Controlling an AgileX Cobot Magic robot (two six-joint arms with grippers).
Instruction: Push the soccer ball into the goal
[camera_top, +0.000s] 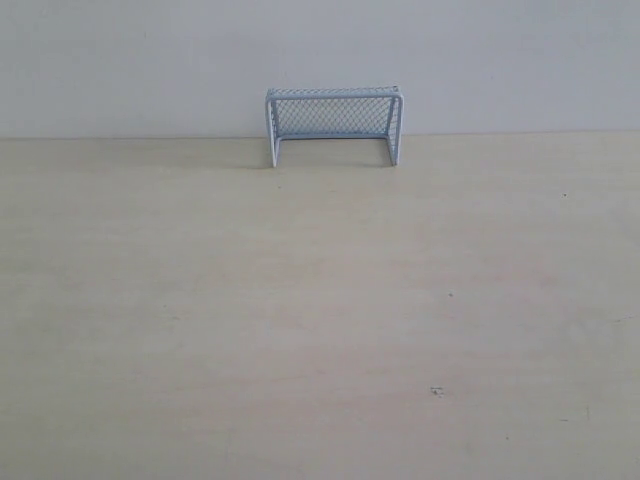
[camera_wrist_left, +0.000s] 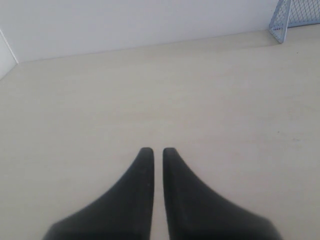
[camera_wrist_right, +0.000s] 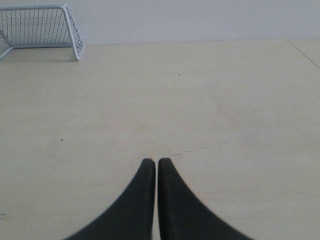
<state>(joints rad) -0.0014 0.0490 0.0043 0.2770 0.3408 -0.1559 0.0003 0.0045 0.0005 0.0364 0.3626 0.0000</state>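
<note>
so, progress check: basically nothing can be counted as done here, at least not from what is shown. The goal (camera_top: 333, 118) is parked at the far edge of the bench (camera_top: 300, 320), right up against the pale wall (camera_top: 120, 60), upright, with its open mouth turned toward the wide bare stretch of wood. The netting is see-through enough for the inside to be checked, and nothing round or black-and-white is spotted in there

The odd bit: the soccer ball isn't found in any of the three views. Not in front of the goal, not inside it, not near either gripper. So where it sits can't be told. It may be lying outside what the cameras cover, but that's only a guess

The left gripper (camera_wrist_left: 158, 150) is seen over bare bench with its dark fingers drawn almost together, just a thin slit between the tips, nothing pinched. The right gripper (camera_wrist_right: 157, 161) is pressed together even tighter, and nothing is held there either. In both wrist views the goal is caught off in a corner, well apart from the fingertips. Neither gripper is picked up in the exterior view

What's left, as judged from this: the whole job. The ball has to be located, a gripper has to be brought in behind it on the side away from the goal, and then it has to be nudged straight into that mouth
</note>
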